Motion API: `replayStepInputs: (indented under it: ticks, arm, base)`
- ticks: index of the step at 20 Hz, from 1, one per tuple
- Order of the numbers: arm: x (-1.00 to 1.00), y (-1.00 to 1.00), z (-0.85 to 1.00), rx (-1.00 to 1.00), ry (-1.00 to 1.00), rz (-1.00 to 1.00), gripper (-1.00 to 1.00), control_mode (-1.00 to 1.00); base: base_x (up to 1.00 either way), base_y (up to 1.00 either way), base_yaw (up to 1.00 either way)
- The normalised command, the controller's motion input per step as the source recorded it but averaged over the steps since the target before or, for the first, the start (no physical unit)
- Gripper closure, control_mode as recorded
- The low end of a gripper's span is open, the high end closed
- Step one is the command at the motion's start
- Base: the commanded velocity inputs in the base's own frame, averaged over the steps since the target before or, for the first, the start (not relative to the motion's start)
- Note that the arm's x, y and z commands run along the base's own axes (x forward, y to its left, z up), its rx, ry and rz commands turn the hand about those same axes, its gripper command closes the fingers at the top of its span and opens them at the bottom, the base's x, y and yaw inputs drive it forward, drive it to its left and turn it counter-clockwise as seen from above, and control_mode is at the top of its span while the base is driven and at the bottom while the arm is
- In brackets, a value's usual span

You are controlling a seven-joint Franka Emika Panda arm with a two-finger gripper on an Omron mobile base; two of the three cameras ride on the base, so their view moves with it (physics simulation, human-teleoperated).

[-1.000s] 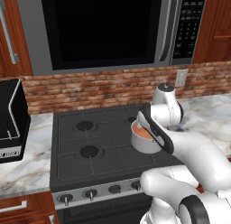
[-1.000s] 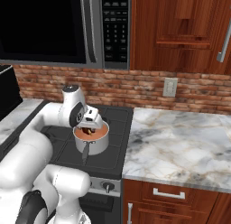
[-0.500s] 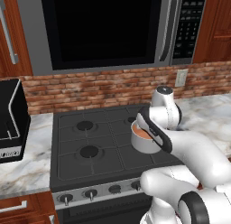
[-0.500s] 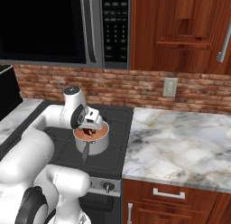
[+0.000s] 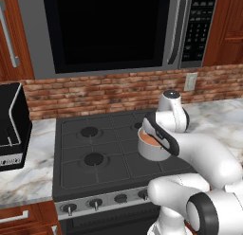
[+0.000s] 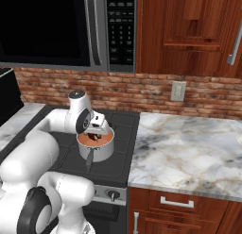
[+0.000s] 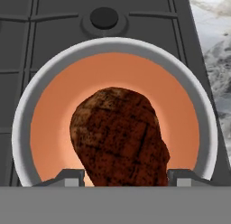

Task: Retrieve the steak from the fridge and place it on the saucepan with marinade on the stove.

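1. The pincer [image 7: 118, 175] is pinching the steak [image 7: 118, 135], fingers either side of it, right over the saucepan [image 6: 96, 144] on the stove [image 5: 102, 151].
2. In the hand view the meat sits roughly centred over the marinade [image 7: 180, 123], so I'd say the lineup is basically fine.
3. I'd go down slowly before letting go; a drop from high up would probably splash.
4. Spread the fingers only once the steak looks low inside the rim.
5. Then lift straight up, clear of the long handle [image 6: 89, 160].

Brick backsplash [image 5: 104, 94], marble counter [image 6: 189, 148], wood cabinets [image 6: 189, 35]
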Motion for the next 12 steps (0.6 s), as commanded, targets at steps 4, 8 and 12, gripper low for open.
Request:
replayStepInputs:
  ticks: [4, 8, 12]
  arm:
    - [0.07, 0.00, -0.10, 0.00, 0.00, 0.00, 1.00, -1.00]
    - [0.09, 0.00, -0.07, 0.00, 0.00, 0.00, 1.00, -1.00]
    - [0.10, 0.00, -0.08, 0.00, 0.00, 0.00, 1.00, -1.00]
  base:
    - [0.00, 0.00, 0.00]
    - [0.00, 0.00, 0.00]
    - [0.00, 0.00, 0.00]
